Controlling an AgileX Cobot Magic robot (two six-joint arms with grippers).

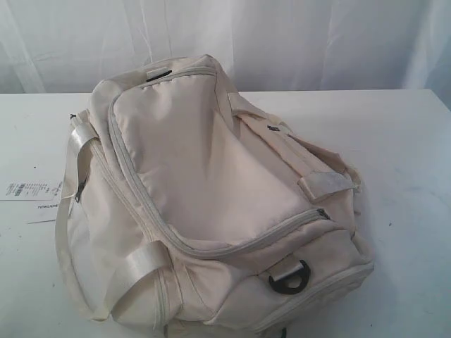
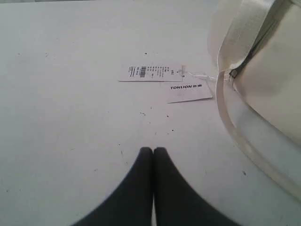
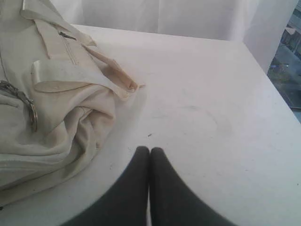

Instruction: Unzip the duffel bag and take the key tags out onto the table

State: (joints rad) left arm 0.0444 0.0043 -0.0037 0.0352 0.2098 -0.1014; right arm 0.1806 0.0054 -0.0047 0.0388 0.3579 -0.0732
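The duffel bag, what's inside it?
Nothing inside shows. The duffel bag lies on the table with its top zip closed, so the cream fabric hides the contents; no key tags are in sight. Only outside parts show: straps and a black D-ring.

Closed left tool (image 2: pixel 153 149) over white table (image 2: pixel 70 117), paper labels (image 2: pixel 155 73) beside duffel bag (image 2: pixel 273 80)

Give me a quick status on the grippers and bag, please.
Left gripper, right gripper shut, empty. Duffel bag zipped, key tags unseen. Paper labels beside bag, not blocking.
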